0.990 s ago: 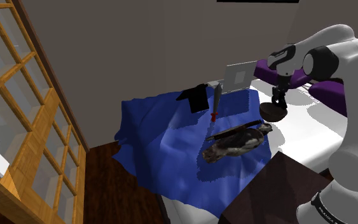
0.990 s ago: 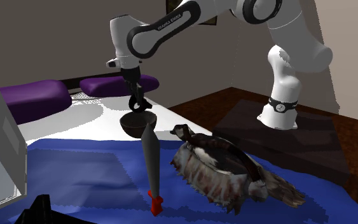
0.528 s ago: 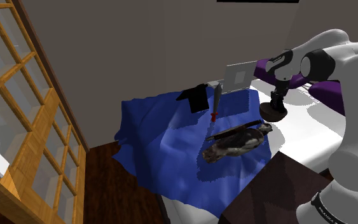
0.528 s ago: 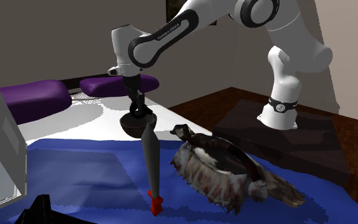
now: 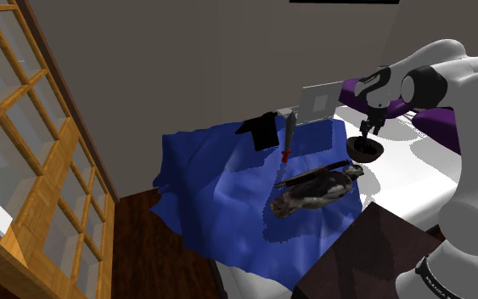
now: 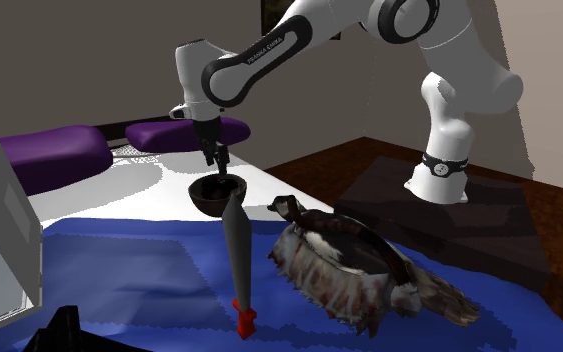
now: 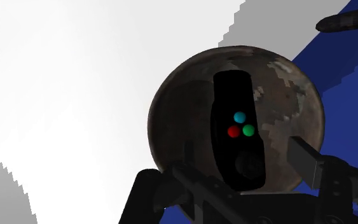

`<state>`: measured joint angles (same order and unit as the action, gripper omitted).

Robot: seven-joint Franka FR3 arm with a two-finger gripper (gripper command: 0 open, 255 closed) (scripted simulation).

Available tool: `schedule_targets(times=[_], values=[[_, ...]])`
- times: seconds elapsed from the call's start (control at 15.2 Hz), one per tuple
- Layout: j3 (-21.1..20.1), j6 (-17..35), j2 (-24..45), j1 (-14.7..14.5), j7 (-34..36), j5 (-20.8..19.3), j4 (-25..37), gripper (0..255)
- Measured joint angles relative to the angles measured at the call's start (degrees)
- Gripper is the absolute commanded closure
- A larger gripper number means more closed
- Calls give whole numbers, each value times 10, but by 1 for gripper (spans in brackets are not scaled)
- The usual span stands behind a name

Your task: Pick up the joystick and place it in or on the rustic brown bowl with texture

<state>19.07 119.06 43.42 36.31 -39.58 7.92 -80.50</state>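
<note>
- Since half a second ago the gripper point(image 5: 369, 127) has opened over the bowl point(image 5: 366, 152) and now hangs close to its rim.
- Farthest from the bowl, toward the shoulder view's left, a blue cloth point(image 5: 228, 195) drapes down over an edge.
- Next comes a grey pointed stick point(image 5: 289, 129) with a red foot, upright on the cloth and apart from the bowl. The second exterior view sets it directly in front of the bowl.
- Nearer the bowl, a bird figure point(image 5: 317, 188) lies on the cloth.
- At the cloth's edge the bowl stands on a white surface point(image 5: 407, 170); both outside views leave its inside dark.
- From the wrist view the joystick point(image 7: 238, 127), black with blue, red and green buttons, lies inside the mottled brown bowl. The fingers point(image 7: 314, 162) stand apart on either side without clasping it.
- Beyond the bowl lie purple cushions point(image 5: 442, 132).
</note>
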Motion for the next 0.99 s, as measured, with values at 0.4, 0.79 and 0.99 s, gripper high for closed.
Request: schedule_targets(times=[0.4,0.79,0.99], values=[[2,-15,-10,-2,1,-3,5,0],[5,-55,-27,-5,5,-8,28,0],[5,-56,-28,-5,5,-8,29,0]])
